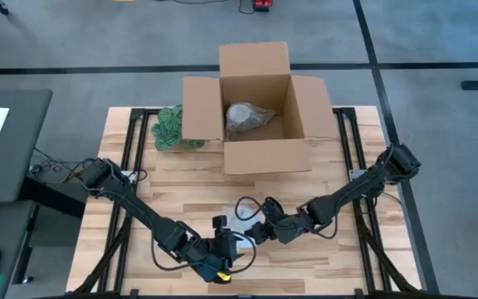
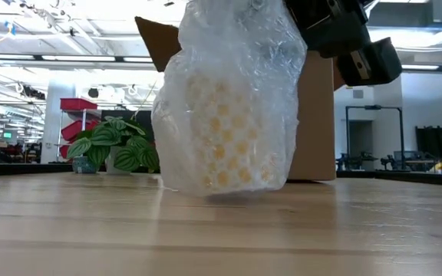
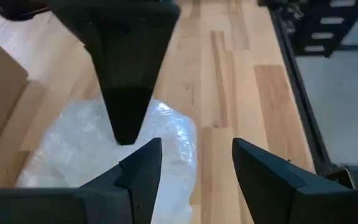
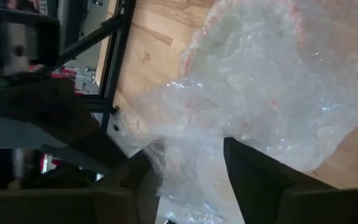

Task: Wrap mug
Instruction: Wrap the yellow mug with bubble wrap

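A bundle of clear bubble wrap (image 2: 229, 100) with a yellowish shape, the mug (image 2: 229, 149), showing through it stands at the table's near middle (image 1: 241, 224). My right gripper (image 4: 194, 180) is shut on the wrap at the bundle's top. My left gripper (image 3: 194, 165) is open just beside the bundle (image 3: 98, 149), with nothing between its fingers. I cannot tell whether it touches the wrap. One dark finger (image 3: 126, 93) of the right gripper shows above the wrap in the left wrist view. My right gripper pinches gathered bubble wrap (image 4: 191, 149) between its two fingers, several crumpled layers, at the bundle's upper end (image 2: 282, 31). It comes slanting down from the table's right. The bundle hangs upright below the fingers. I cannot tell whether its bottom (image 2: 221, 190) rests on the table.
An open cardboard box (image 1: 256, 108) stands at the far middle with a wrapped item (image 1: 247, 119) inside. A green plant (image 1: 170, 126) sits to the left of the box. Bare wood lies at the near left and near right of the table (image 1: 347, 257).
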Controlling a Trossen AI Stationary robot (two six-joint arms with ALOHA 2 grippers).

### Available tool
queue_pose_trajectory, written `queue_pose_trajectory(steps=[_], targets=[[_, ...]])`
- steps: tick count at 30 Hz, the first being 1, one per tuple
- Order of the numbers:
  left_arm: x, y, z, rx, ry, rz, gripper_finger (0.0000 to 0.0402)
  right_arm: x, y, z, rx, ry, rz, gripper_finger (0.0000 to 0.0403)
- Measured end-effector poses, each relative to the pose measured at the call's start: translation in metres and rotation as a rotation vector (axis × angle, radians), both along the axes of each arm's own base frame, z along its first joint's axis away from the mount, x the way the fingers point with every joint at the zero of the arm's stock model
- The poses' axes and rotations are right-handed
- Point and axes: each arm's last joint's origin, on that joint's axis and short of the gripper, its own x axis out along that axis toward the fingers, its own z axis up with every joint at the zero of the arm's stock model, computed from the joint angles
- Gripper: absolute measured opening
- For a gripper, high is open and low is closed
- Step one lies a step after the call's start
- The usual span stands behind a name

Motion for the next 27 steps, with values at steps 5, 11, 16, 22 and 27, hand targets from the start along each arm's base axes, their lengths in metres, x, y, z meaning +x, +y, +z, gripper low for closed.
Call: queue_pose_trajectory(steps=[5,11,16,22,27], targets=[[0.007,0.001,-0.018,-0.003,0.014,0.091,0.0176,0.000,0.000,0.000,-0.009,-0.006,0.008,0.0164],[0.009,0.003,-0.027,-0.078,0.018,0.191,0.0165,0.000,0.001,0.001,-0.008,-0.011,0.012,0.0164],[0.006,0.006,-0.028,-0.070,0.025,0.258,0.0109,0.000,0.002,0.001,-0.010,-0.011,0.018,0.0164],[0.005,0.006,-0.027,-0.062,0.036,0.259,0.0009,-0.002,0.005,0.001,-0.017,-0.007,0.031,0.0163],[0.005,0.007,-0.027,-0.072,0.022,0.284,0.0002,-0.007,0.011,-0.001,-0.055,0.013,0.071,0.0163]])
